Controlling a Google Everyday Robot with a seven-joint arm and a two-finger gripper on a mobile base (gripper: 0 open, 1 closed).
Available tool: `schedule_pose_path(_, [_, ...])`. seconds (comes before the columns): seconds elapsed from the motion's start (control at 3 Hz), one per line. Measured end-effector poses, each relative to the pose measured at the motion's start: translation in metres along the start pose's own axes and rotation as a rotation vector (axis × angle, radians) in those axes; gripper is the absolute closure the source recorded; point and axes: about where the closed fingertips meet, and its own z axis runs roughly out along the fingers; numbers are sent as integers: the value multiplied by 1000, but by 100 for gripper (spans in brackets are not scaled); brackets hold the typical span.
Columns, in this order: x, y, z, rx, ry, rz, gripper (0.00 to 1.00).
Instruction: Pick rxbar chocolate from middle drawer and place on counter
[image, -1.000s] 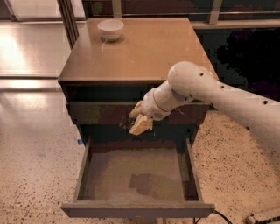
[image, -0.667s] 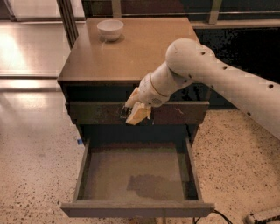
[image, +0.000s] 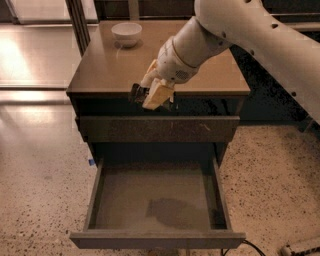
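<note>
My gripper (image: 152, 95) hangs over the front edge of the tan-brown counter (image: 105, 70), its cream fingers (image: 158, 93) pointing down. They are shut on a small dark flat thing, the rxbar chocolate (image: 137, 93), whose end sticks out to the left of the fingers. The bar is held just above the counter's front lip, not resting on it. Below, the middle drawer (image: 95, 192) is pulled wide open. Its greyish bottom panel shows only the arm's shadow.
A white bowl (image: 126, 33) stands at the back left of the counter. A shut drawer front with worn patches (image: 200, 129) sits right under the counter edge. Speckled terrazzo floor (image: 45, 175) lies on both sides of the cabinet.
The gripper has risen and moved left with the bar, from in front of the upper drawer front up to the counter's front edge. The drawer has stayed open.
</note>
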Motion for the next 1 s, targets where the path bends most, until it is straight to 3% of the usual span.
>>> schedule_pose_path(0.67, [-2, -5, -1, 11, 10, -13, 100])
schedule_pose_path(1.0, [-9, -28, -13, 41, 38, -62, 100])
